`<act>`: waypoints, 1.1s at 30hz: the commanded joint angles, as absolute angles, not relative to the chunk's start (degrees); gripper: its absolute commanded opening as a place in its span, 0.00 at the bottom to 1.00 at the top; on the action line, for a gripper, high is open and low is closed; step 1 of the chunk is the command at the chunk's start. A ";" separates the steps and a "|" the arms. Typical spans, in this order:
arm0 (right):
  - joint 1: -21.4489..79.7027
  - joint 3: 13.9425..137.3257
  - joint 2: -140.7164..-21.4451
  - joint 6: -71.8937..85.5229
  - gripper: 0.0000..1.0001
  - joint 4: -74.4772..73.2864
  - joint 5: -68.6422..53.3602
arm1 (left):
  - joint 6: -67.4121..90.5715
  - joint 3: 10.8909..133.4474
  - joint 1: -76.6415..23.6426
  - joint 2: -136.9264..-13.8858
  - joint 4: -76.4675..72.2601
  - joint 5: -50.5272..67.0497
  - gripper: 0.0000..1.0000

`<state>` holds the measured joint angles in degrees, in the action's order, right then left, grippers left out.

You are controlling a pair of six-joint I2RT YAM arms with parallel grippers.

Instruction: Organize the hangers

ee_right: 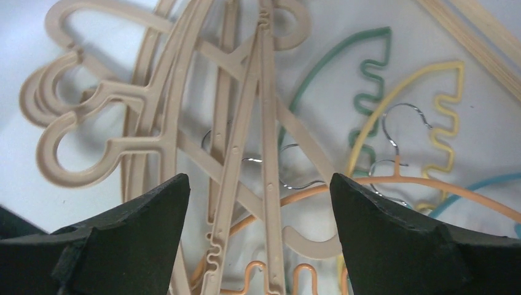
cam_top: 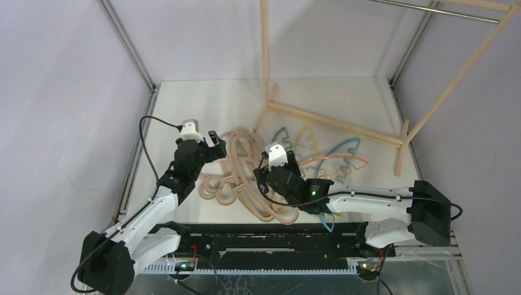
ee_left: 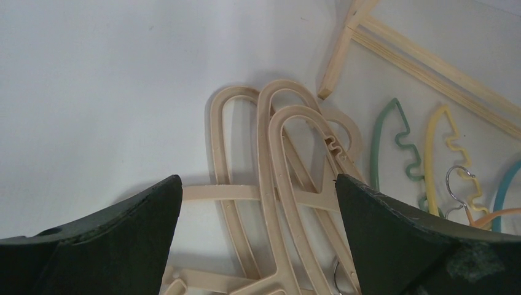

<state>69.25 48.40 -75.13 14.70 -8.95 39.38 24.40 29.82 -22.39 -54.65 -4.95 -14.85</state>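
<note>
Right wrist view: right gripper (ee_right: 258, 178), fingers spread wide and empty, sits over the beige hangers (ee_right: 153, 141). Their long bars run straight ahead through the gap, across the closing line. Left gripper (ee_left: 258, 179), likewise spread and empty, faces the pile's looped ends. Right arm judged nearer.

Pile lies mid-table (cam_top: 184, 98), with the coloured hangers (cam_top: 341, 153) just to its right.

This view shows metal hooks (ee_right: 405, 106) and an orange hanger (ee_right: 430, 183) threaded under the beige bars. Top view alone places both arms against the pile.
</note>
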 commanded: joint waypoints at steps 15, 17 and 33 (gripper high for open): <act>75.14 50.58 -84.64 15.29 0.58 -2.65 25.28 | 27.22 31.08 -22.31 -52.79 -1.68 -28.72 1.00; 74.83 50.80 -85.36 15.36 0.58 -2.86 23.96 | 27.31 30.87 -22.04 -52.42 -1.66 -28.74 1.00; 73.75 53.22 -95.17 17.64 0.63 -4.52 24.92 | 27.25 29.70 -21.26 -50.73 -3.09 -27.61 1.00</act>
